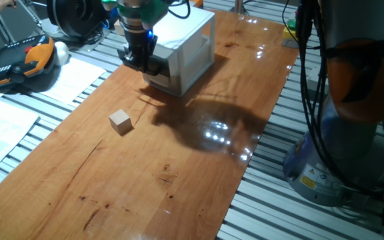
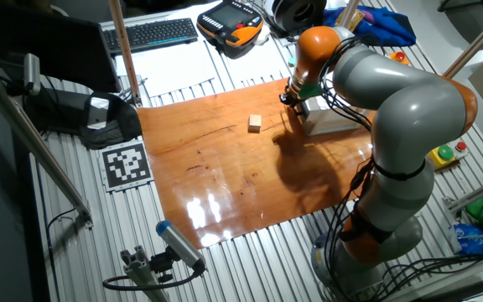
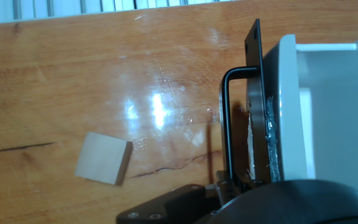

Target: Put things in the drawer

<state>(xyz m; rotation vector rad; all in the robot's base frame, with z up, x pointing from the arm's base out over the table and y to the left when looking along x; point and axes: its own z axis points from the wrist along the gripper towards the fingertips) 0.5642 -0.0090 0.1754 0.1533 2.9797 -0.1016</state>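
Closest to the hand camera was the dark underside of the gripper (image 3: 229, 186), right at the drawer's dark handle bar (image 3: 227, 124); the fingers were clamped on the bar, not just sitting around it. That upper drawer (image 3: 319, 93) looked slid out a bit from the white cabinet (image 1: 185, 50), showing its pale inside. One beige wooden cube (image 1: 121, 121) sat by itself on the wooden tabletop (image 1: 179, 173), well apart from the cabinet and out in the open, nothing on top of it. The arm (image 2: 392, 92) hung over the board and threw a big shadow across the shiny wood. Off the board, on the slatted metal bench, were a teach pendant (image 1: 19, 60) with orange trim, some paper sheets (image 1: 5, 127), a keyboard (image 2: 151, 33) and a printed marker tag (image 2: 127, 164).
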